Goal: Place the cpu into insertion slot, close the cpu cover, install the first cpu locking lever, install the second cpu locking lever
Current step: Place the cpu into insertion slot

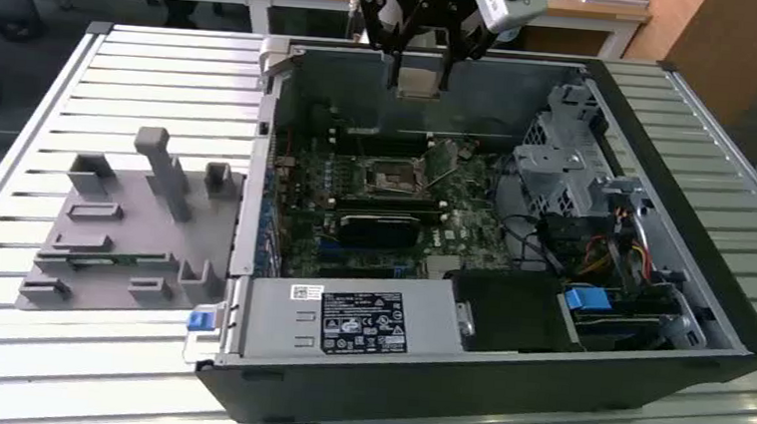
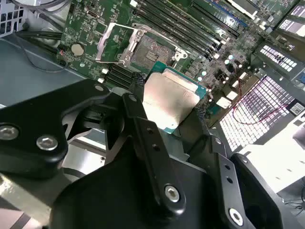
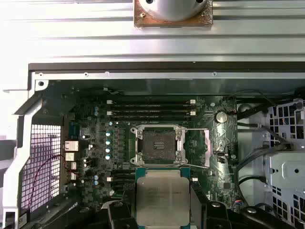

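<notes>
From my station I see the jaws closed on the cpu [image 1: 418,78], pinching it by two opposite edges, silvery top facing the wrist cameras; in the second wrist view the black fingers [image 2: 143,129] press against either side of the chip [image 2: 169,102], and in the first wrist view it sits flat between them [image 3: 162,198]. In the exterior view the cpu hangs in the air above the open computer case [image 1: 691,324], over its far wall, well clear of the motherboard [image 3: 95,143]. The insertion slot [image 1: 392,176] lies bare on the board, its dark square contact field exposed inside the metal rim in both wrist views [image 2: 147,51] [image 3: 159,144]; nothing rests in it. The cpu cover [image 2: 106,44] stands swung up and open beside the slot, tilted away from it; in the exterior view I read it as the small silvery plate [image 1: 444,155] raised just beside the slot. The case sits on a slatted metal surface [image 1: 41,78]; a grey fixture block [image 1: 123,244] rests on the surface toward the exterior view's left, apart from the case.
</notes>
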You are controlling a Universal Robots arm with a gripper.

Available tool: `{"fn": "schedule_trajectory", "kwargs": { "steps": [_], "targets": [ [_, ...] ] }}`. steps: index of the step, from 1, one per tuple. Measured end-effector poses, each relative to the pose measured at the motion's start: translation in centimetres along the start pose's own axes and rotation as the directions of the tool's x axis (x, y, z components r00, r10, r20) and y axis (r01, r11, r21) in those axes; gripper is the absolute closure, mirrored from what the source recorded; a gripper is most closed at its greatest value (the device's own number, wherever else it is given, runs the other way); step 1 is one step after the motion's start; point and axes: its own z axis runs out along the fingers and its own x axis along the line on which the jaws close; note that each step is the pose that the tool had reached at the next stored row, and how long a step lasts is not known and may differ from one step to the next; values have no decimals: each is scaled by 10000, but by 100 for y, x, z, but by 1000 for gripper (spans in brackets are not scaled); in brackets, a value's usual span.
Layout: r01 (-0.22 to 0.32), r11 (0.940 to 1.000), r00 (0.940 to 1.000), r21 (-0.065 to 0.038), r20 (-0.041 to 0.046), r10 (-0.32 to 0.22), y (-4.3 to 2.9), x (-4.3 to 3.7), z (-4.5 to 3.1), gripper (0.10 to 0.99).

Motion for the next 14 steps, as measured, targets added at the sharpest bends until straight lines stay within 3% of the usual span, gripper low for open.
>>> {"fn": "schedule_trajectory", "kwargs": {
  "steps": [14],
  "targets": [
    [-219,9998,9998,-4,19,219,0,0,0,545]
  ]
}}
